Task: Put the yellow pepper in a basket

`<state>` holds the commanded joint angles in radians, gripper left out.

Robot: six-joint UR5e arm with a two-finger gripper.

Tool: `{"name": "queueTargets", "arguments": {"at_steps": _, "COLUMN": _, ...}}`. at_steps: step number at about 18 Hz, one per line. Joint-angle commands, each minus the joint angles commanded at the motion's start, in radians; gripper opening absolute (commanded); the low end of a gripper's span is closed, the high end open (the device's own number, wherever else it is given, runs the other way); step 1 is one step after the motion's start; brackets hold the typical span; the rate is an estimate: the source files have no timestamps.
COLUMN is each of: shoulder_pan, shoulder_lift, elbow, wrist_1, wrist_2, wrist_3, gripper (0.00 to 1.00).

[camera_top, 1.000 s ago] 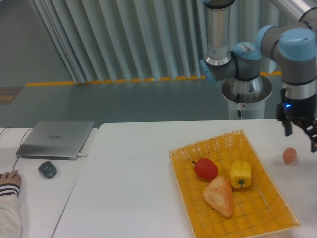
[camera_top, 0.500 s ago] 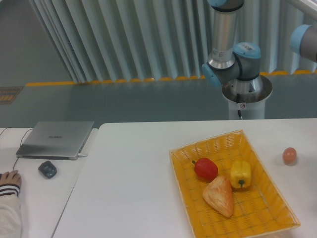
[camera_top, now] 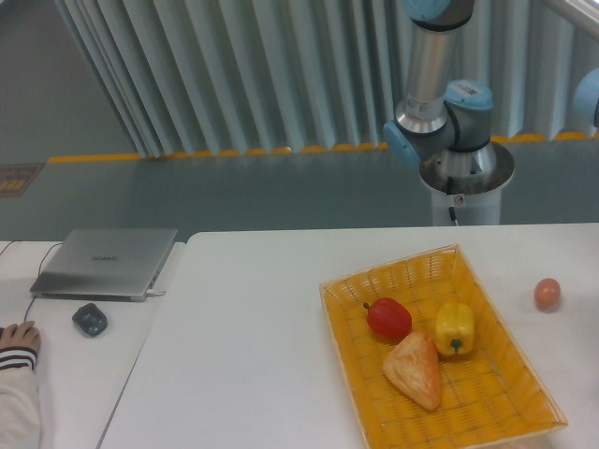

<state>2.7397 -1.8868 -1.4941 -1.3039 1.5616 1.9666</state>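
The yellow pepper (camera_top: 455,327) lies inside the basket (camera_top: 356,383), right of centre, with its dark green stem facing the front. The orange-yellow wicker basket sits on the right half of the white table. My gripper is out of view; only the arm's base and upper links (camera_top: 440,103) show behind the table, and a bit of blue joint at the right edge.
In the basket there is also a red pepper (camera_top: 388,318) and a tan bread-like wedge (camera_top: 414,370). A small orange-pink ball (camera_top: 547,293) lies on the table right of the basket. On the left are a closed laptop (camera_top: 106,263), a mouse (camera_top: 90,319) and a person's hand (camera_top: 19,337).
The gripper, which hung above the orange-pink ball a second ago, has come down and swung out of the picture to the right. The yellow pepper and the basket have not moved.
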Motion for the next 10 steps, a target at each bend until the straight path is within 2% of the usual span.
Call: {"name": "queueTargets", "arguments": {"at_steps": 10, "shoulder_pan": 0.002, "shoulder_lift": 0.000, "elbow": 0.000, "wrist_1": -0.005, "wrist_2": 0.003, "wrist_3": -0.003, "gripper": 1.00}}
